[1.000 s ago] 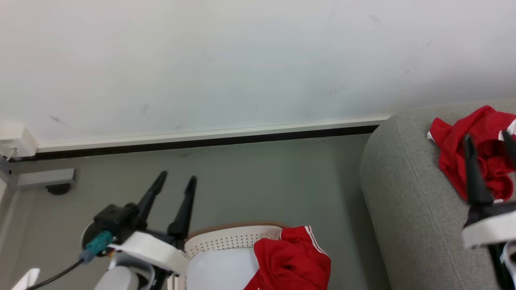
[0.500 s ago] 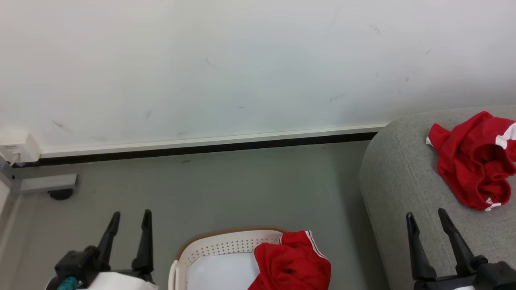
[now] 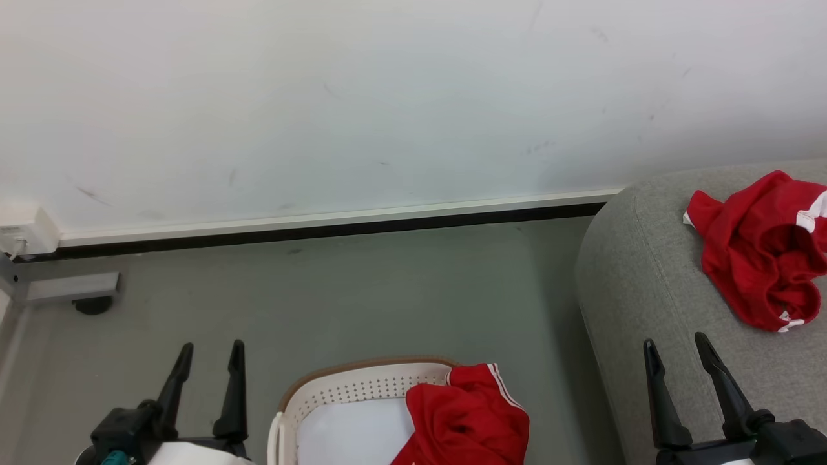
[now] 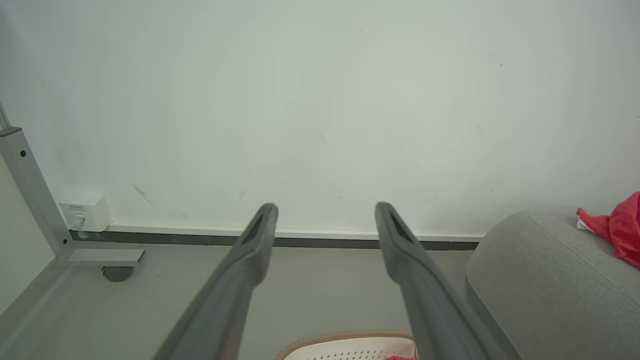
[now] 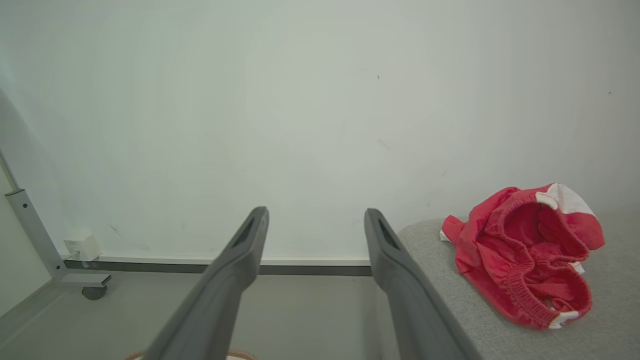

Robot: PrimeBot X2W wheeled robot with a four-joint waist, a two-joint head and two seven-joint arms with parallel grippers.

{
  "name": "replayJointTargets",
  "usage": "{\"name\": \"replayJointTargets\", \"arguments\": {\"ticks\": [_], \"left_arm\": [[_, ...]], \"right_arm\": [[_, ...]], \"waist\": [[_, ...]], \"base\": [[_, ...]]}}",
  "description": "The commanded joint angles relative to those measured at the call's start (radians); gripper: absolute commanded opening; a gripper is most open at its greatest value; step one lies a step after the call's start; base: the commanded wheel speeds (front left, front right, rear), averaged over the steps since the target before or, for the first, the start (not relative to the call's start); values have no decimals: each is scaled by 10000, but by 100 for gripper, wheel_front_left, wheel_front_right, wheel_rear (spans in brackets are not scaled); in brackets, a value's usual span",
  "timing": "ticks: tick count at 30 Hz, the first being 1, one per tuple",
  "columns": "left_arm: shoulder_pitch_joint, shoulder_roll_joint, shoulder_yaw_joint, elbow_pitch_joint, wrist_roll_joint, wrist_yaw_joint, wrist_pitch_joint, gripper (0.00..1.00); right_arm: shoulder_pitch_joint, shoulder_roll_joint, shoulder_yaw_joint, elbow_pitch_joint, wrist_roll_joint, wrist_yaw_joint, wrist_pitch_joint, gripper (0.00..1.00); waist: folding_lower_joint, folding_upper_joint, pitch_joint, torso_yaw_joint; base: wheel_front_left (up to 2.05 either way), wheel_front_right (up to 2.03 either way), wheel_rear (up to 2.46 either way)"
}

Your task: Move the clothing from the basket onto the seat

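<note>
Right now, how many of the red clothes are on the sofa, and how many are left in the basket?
Done: one pair of red shorts lies crumpled on the grey sofa. In hand: nothing; the left gripper and right gripper are both open and empty. Left: one striped red garment hangs over the rim of the white laundry basket and needs carrying over.
</note>
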Motion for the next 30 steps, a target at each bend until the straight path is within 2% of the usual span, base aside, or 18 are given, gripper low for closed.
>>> {"name": "replayJointTargets", "arguments": {"ticks": [1,16,30], "left_arm": [[-74,-6,53,16,185,-12,-5,100],[-155,-125,55,81,282,-91,-4,100],[-456,161,-443,25,-37,-81,-4,100]], "right_arm": [[-48,17,9,-21,-15,-24,-31,100],[-156,17,216,43,258,-22,-31,100],[-346,15,-2,12,302,-22,-31,100]], "waist": [[0,-1,-4,-11],[0,-1,22,-26],[0,-1,599,-315]], "base": [[0,0,0],[0,0,0],[0,0,0]]}}
